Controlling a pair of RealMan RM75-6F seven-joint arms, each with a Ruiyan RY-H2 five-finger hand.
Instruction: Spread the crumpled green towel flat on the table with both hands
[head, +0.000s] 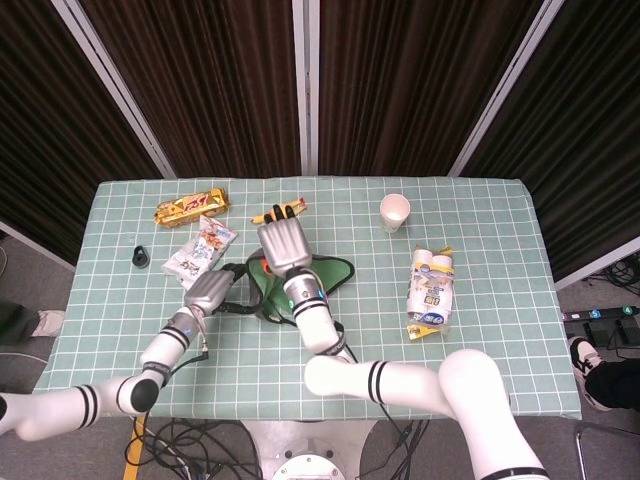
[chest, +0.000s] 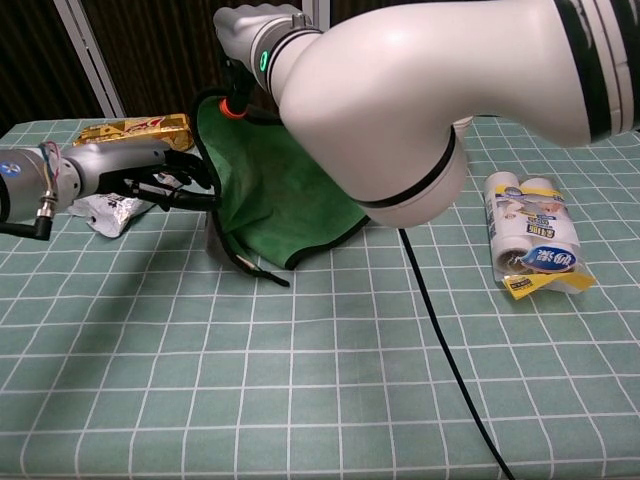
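Your right robot hand (chest: 243, 40) pinches a top corner of the green towel (chest: 275, 190) and holds it up above the bench (chest: 330, 380), so the cloth hangs as a slanted sheet with its lower edge and black trim resting on the checked surface. In the head view the same right robot hand (head: 283, 243) covers much of the towel (head: 330, 275), which shows only around it, near the middle of the bench (head: 480, 340).

Your left robot hand (chest: 165, 175) reaches in from the left with its dark fingers (chest: 190, 195) stretched toward the towel's left edge; they are at the edge, but you cannot tell from either view whether they have closed on the cloth. From above, the left robot hand (head: 212, 292) lies just left of the towel.

Left of the towel lies a crinkled snack packet (head: 200, 248), and beyond it a gold candy bar (head: 190, 207). Behind the towel is a small yellow toy (head: 280, 211). Right of the towel stand a paper cup (head: 395, 211) and, nearer you, a wrapped pack of rolls (chest: 530, 240). A small dark cap (head: 139, 257) sits far left of the towel.
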